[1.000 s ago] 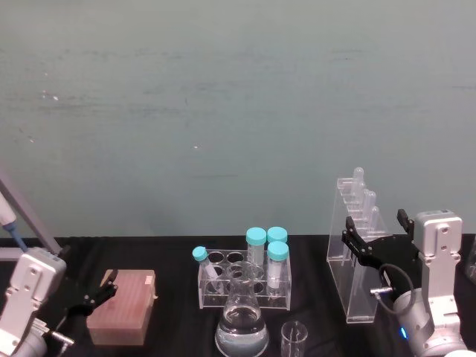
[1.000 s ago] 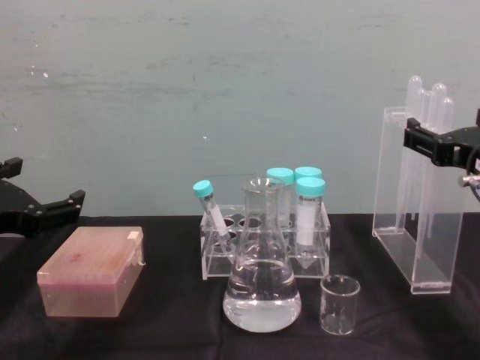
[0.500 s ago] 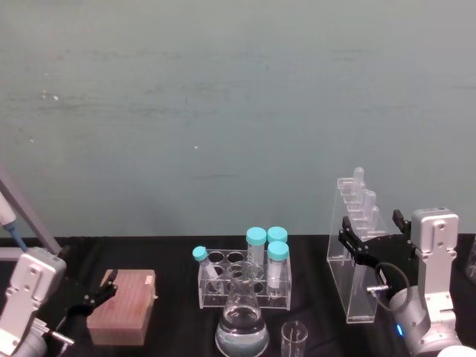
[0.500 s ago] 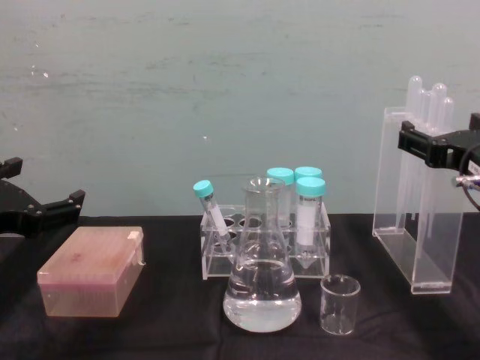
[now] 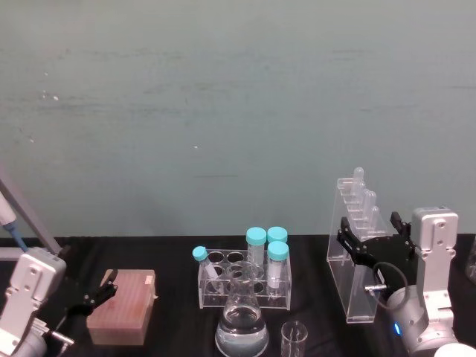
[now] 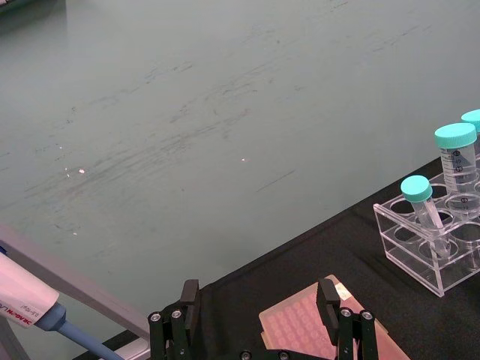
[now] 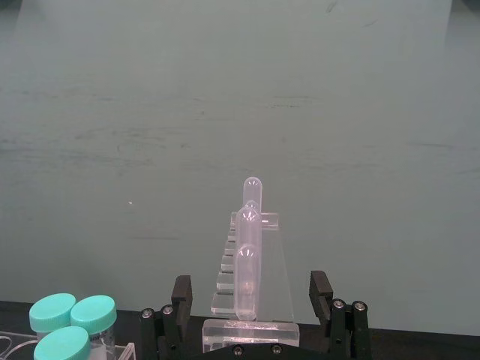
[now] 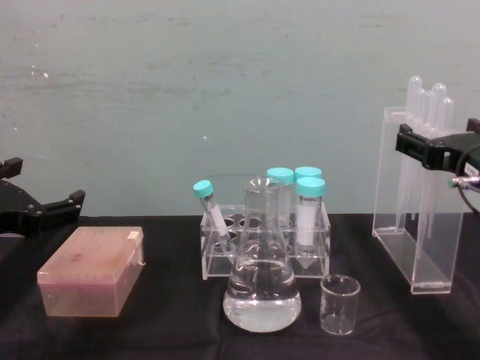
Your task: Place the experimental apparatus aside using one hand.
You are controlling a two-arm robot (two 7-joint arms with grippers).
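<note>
The clear acrylic stand (image 5: 355,260) (image 8: 415,225) (image 7: 251,251) with long round-ended tubes stands upright at the right of the black table. My right gripper (image 5: 370,236) (image 8: 444,144) (image 7: 250,298) is open at its upper part, one black finger on each side, not closed on it. The conical flask (image 5: 242,323) (image 8: 262,289) holding clear liquid sits front centre, with the small beaker (image 5: 294,338) (image 8: 340,304) just to its right. My left gripper (image 5: 95,294) (image 8: 39,211) (image 6: 259,300) hangs open at the far left above a pink box.
A pink tip box (image 5: 123,306) (image 8: 91,271) (image 6: 307,330) lies at the left. Behind the flask stands a clear rack (image 5: 245,282) (image 8: 266,244) (image 6: 431,244) of teal-capped tubes. A pipette (image 5: 11,216) (image 6: 26,296) leans at the far left. A green wall backs the table.
My right gripper has crept slightly left and forward, closing in around the stand's top. The stand, flask, beaker and left arm have not moved.
</note>
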